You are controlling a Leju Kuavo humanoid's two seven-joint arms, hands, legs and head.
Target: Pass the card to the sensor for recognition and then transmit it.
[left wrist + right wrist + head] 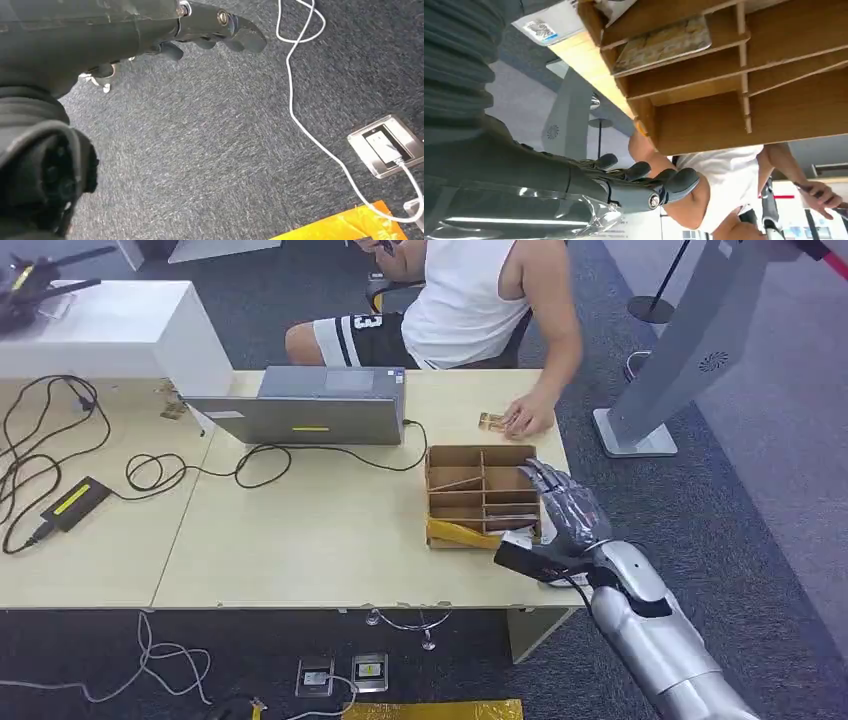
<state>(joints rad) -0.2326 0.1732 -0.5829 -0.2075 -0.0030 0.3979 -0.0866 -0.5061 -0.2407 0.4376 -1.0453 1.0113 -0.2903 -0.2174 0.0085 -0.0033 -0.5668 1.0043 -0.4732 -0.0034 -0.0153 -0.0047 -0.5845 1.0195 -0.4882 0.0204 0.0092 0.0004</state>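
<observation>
From where I stand, this looks like the very start: the card has yet to be picked up. The right hand (560,515) hovers at the near right side of the compartmented cardboard box (483,496), fingers spread and holding nothing, though whether the fingertips brush the box's edge I cannot tell. In the right wrist view a patterned card (664,44) lies flat in one of the box's slots, just beyond the hand's fingers (674,181) and apart from them; that seems to be the thing to fetch. Another card (490,422) sits on the table past the far side of the box from the hand, under a seated person's hand (528,419). The next move, I'd judge, calls for reaching into the slot and pinching the card cleanly between the thin dividers, then carrying it to the sensor, which I can't pick out for certain. The left hand (210,30) hangs low over the carpet, loosely open and holding nothing.
</observation>
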